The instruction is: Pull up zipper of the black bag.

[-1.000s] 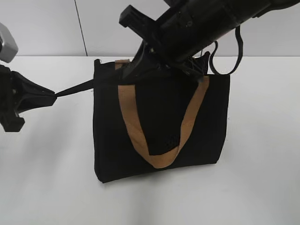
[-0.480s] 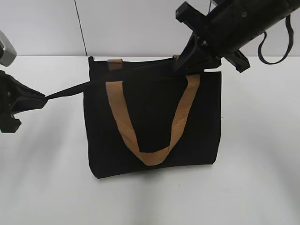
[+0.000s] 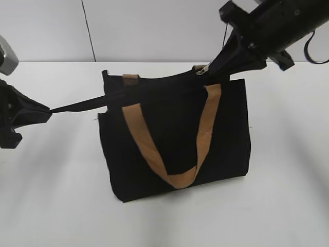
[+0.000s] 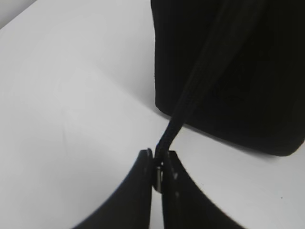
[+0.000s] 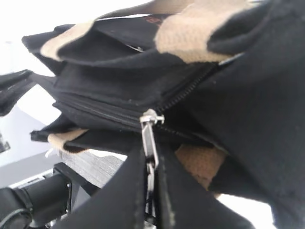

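You're clamping the black strap (image 4: 190, 95) in your left gripper (image 3: 43, 114), left of the black bag (image 3: 175, 139), while your right gripper (image 5: 151, 186) is pinching the zipper (image 5: 151, 131) pull at the bag's top right corner. Slipping or tipping the bag is the risk. It's standing on a white table (image 3: 288, 195), pale wall (image 3: 154, 25) behind.

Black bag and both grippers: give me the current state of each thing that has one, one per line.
black bag: upright on the white table, front tan handle hanging down.
zipper: closed behind the slider, a short stretch ahead not yet closed.
silver pull: clamped in the right gripper.
black strap: stretched taut from the bag's end.
left gripper: jaws shut on the strap.
right gripper: jaws shut on the pull.
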`<state>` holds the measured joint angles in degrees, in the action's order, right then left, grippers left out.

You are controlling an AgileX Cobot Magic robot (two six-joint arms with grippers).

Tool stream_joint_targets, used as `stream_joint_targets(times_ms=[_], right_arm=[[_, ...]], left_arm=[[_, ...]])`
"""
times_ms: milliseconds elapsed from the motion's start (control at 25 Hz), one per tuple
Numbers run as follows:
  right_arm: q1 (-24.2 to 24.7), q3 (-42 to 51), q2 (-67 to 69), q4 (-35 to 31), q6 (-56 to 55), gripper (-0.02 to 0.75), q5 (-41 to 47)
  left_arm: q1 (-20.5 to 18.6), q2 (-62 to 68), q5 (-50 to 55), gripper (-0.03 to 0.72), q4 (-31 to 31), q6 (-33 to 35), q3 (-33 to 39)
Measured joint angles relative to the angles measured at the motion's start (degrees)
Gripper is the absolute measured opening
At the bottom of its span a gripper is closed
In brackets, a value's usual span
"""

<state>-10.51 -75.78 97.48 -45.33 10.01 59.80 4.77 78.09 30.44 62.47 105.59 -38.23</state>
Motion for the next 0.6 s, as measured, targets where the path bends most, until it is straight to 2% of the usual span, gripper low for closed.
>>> stream_joint_targets(times_ms=[80,160,240,320,480,600], right_arm=[[1.01,-0.11,-0.48,-1.74,4.62,0.061,-0.35],[2.04,-0.39,-1.33,-3.29,8.39,0.17,-0.59],[2.11,-0.46,-2.12,-3.98,11.17,0.284,-0.13],[2.11,-0.46,-3.03,-3.3,12.43,0.37,0.13],[2.11,-0.46,-6.2,2.57,13.06,0.414,0.3],[2.11,-0.46,-9.17,8.57,13.13,0.419,0.23]], left_arm=[[-0.4,0.0,-2.37,0.012,-1.62,-0.05,0.18],[-0.86,0.08,-3.53,0.018,-2.42,-0.55,0.34],[-0.94,0.08,-3.26,0.058,-2.6,-2.51,0.34],[-1.18,-0.22,-3.43,0.168,-2.91,-5.37,0.34],[-1.24,-3.33,-3.74,0.429,-3.05,-10.84,0.34],[-1.24,-7.29,-3.69,0.486,-3.11,-17.16,0.34]])
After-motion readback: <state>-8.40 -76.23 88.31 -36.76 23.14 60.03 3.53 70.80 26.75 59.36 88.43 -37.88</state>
